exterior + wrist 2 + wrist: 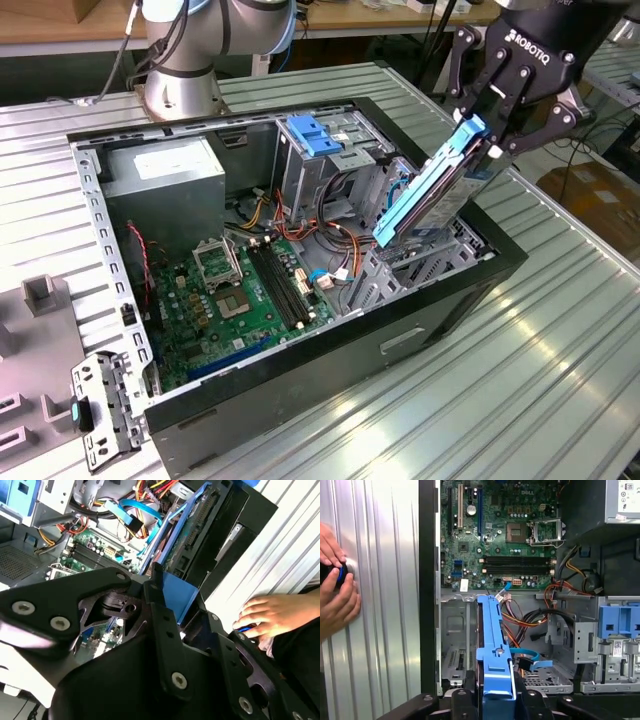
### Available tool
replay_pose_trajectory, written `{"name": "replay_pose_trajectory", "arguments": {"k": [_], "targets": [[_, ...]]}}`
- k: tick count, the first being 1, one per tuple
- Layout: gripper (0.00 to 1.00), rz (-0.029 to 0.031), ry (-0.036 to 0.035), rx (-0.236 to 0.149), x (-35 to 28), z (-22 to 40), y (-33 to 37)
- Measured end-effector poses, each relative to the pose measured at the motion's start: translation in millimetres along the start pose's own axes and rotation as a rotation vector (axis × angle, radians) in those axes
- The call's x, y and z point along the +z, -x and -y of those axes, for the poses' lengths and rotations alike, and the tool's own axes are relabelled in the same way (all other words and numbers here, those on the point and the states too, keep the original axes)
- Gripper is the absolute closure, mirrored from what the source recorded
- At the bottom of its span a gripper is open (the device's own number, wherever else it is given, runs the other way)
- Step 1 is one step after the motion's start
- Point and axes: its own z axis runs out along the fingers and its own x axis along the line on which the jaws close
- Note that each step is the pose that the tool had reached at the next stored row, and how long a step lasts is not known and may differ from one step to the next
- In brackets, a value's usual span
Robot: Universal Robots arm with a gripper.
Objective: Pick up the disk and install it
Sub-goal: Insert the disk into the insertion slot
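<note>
My gripper point(482, 133) is shut on the upper end of the disk point(428, 192), a flat drive framed by light blue carrier rails. The disk hangs tilted over the open computer case point(455, 300), and its lower end reaches down to the metal drive bay point(415, 255) at the exterior view's right. In the first wrist view the disk's blue rail point(495, 640) runs up from the gripper point(496, 700) over the bay. The second wrist view has the black fingers point(156, 595) clamped on the blue carrier point(178, 596), with the drive point(187, 530) pointing into the case.
A tall metal cage with a fixed blue bracket point(311, 136) stands beside the bay. The grey power supply point(165, 172), the green motherboard point(245, 290) and loose cables point(530, 617) fill the case. A person's hand point(336, 595) rests on the table beside it. A metal bracket point(105, 410) lies front left.
</note>
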Motion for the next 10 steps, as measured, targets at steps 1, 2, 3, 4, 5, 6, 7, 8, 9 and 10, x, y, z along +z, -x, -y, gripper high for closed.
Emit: {"name": "replay_pose_trajectory", "arguments": {"k": [1,2,3,4,5,6,7,8,9,10], "targets": [[0.63,0.0003,-0.0046,0.0,-0.8,0.0,0.1],[0.63,0.0009,-0.0118,0.0,-2.1,0.0,0.4],[0.63,0.0011,-0.0176,-0.001,-3.4,0.0,0.6],[0.63,0.0016,-0.0246,-0.001,-4.5,-0.2,0.7],[0.63,0.002,-0.0335,-0.001,-5.6,-1.0,0.7],[0.63,0.0028,-0.0469,-0.002,-6.4,-2.1,0.7],[0.63,0.0037,-0.0588,-0.002,-6.5,-3.2,0.7],[0.63,0.0048,-0.0788,-0.003,-6.7,-4.7,0.6],[0.63,0.0055,-0.0899,-0.004,-6.7,-5.3,0.5],[0.63,0.0073,-0.1201,-0.005,-6.8,-6.9,0.4]]}}
